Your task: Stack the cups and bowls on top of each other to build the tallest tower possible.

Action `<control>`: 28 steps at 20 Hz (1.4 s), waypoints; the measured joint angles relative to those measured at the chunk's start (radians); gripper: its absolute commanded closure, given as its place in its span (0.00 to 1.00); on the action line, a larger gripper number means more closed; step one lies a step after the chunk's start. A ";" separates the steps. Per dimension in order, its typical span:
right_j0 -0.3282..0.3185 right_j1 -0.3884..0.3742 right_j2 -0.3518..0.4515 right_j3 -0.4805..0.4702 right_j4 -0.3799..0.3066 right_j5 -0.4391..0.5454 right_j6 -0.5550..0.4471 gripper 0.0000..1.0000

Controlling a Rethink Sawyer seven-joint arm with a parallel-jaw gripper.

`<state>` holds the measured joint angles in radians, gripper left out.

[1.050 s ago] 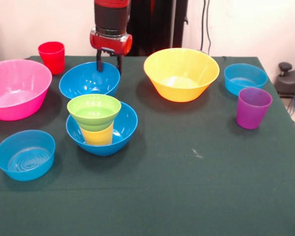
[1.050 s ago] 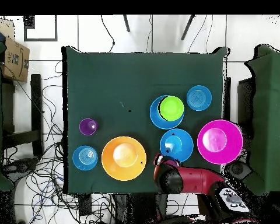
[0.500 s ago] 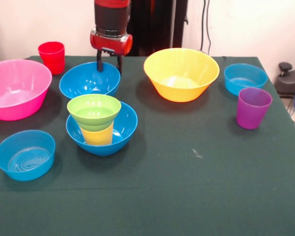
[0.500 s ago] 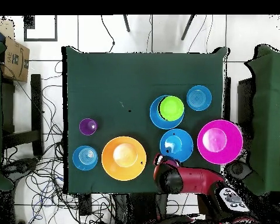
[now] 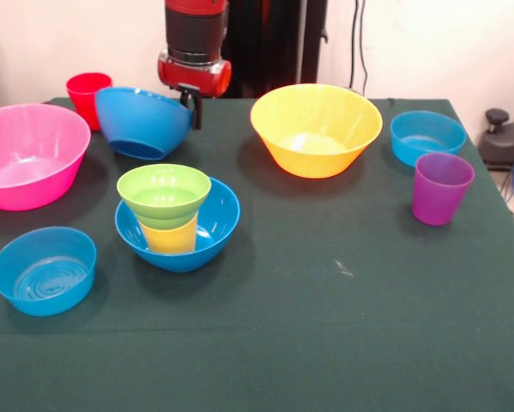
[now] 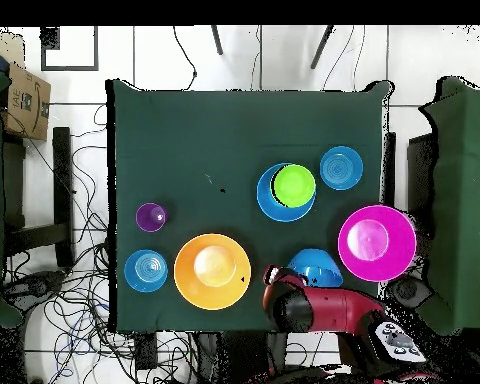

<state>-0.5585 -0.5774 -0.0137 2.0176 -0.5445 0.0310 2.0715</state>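
My gripper (image 5: 190, 106) is shut on the right rim of a deep blue bowl (image 5: 140, 123), which is tilted on its side at the table's far left. In the overhead view that blue bowl (image 6: 314, 265) lies beside the gripper (image 6: 286, 281). Nearer the front stands the tower: a blue bowl (image 5: 219, 220) holding an upright yellow cup (image 5: 171, 237), with a green bowl (image 5: 164, 192) on top. The red cup (image 5: 87, 92) stands behind the tilted bowl. The purple cup (image 5: 441, 187) is at the right.
A large pink bowl (image 5: 25, 154) sits at the left edge and a yellow-orange bowl (image 5: 315, 129) at the back middle. Small light-blue bowls rest at the front left (image 5: 42, 269) and back right (image 5: 426, 136). A cardboard box (image 6: 24, 100) lies off the table.
The blue bowl that stood on the table under the gripper has been gripped by its rim, tipping onto its side. The tower and other pieces have not moved.
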 measured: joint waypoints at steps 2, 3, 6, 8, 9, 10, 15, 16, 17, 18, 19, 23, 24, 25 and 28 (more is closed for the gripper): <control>0.001 0.000 -0.003 0.000 0.000 0.000 0.000 1.00; 0.002 0.000 -0.005 0.000 0.000 0.000 0.000 1.00; 0.004 0.002 -0.009 0.000 0.000 0.000 0.000 1.00; 0.005 0.002 -0.012 0.000 0.000 0.000 0.000 1.00; 0.006 0.002 -0.014 0.000 0.000 0.000 0.000 1.00; 0.006 0.002 -0.015 0.000 0.000 0.000 0.000 1.00; 0.006 0.002 -0.017 0.000 0.000 0.000 0.000 1.00; 0.006 0.002 -0.017 0.000 0.000 0.000 0.000 1.00; 0.006 0.002 -0.018 0.000 0.000 0.000 0.000 1.00; 0.006 0.002 -0.018 0.000 0.000 0.000 0.000 1.00; 0.006 0.002 -0.018 0.000 0.000 0.000 0.000 1.00; 0.000 -0.001 -0.012 0.000 0.000 0.000 0.000 1.00; -0.003 -0.004 -0.008 0.000 0.000 0.000 0.000 1.00; -0.006 -0.006 -0.004 0.000 0.000 0.000 0.000 1.00; -0.022 -0.025 0.017 0.001 0.002 0.003 0.000 1.00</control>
<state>-0.5804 -0.6024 0.0035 2.0182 -0.5427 0.0339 2.0715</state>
